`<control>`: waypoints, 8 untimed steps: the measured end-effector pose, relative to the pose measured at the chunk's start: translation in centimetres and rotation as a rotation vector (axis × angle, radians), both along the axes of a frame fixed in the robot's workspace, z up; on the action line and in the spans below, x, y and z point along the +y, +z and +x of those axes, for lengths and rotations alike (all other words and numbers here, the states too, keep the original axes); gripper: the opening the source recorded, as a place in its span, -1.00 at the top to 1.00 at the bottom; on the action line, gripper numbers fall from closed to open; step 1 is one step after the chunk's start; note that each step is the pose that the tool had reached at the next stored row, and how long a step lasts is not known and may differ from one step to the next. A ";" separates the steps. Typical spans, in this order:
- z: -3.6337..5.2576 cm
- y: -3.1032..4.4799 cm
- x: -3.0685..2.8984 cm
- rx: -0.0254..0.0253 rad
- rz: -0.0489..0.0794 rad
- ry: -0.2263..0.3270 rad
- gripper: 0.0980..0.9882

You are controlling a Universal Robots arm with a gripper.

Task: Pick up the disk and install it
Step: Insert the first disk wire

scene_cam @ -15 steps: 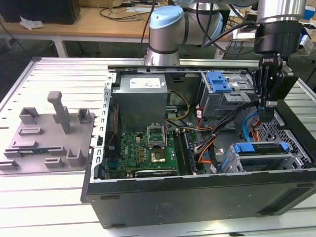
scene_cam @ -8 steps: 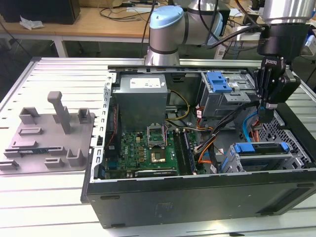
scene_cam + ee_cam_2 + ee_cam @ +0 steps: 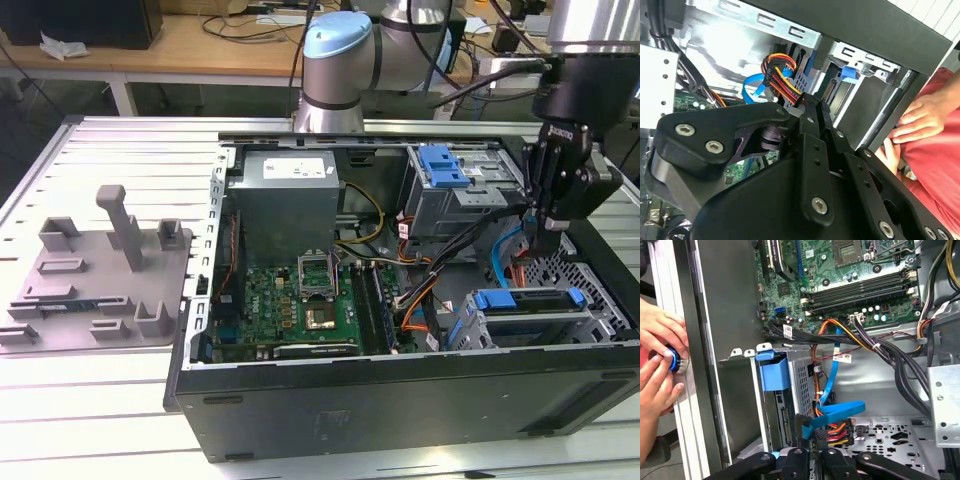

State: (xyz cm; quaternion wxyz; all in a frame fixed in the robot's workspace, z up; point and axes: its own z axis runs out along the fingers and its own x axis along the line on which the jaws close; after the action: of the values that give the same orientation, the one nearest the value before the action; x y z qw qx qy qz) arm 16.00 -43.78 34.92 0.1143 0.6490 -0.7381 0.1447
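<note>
Open desktop computer case lying on its side on a slatted metal table, motherboard exposed. Grey moulded fixture plate well apart on the table, toward the exterior view's left.

Black gripper hanging over the case's end at the exterior view's right, just above a metal drive cage in the near right corner. Closed, tips drawn together in the second wrist view with no gap visible. Impossible to tell whether anything thin is pinched there. Close beside the tips, a bundle of red, yellow and black power wires and a flat blue cable.

The disk — silver body edged by a bright blue frame — lying flat in that cage, apparently already slid in. Positioned just below the gripper and a little nearer, with no contact apparent between the two.

Handling, as a judgement: probably dense and heavy for its bulk, fully rigid, smooth and rather slippery on the bare metal, and sensitive to knocks. Labelled face and circuit side better left alone. Safest hold likely across the two long blue frame edges, near the middle — plastic offering surer purchase than polished metal, and balance kept level.

A separate blue clip on the far bay, well apart from the disk. A person's hands outside the case wall in the first wrist view, resting on a blue-ringed button.
</note>
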 end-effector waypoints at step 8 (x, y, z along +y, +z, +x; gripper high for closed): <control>0.00 0.25 -2.49 0.0000 0.096 0.000 0.85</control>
State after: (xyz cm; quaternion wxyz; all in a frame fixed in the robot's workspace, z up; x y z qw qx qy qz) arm 16.00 -46.27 35.18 0.0830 0.6537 -0.7442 0.1090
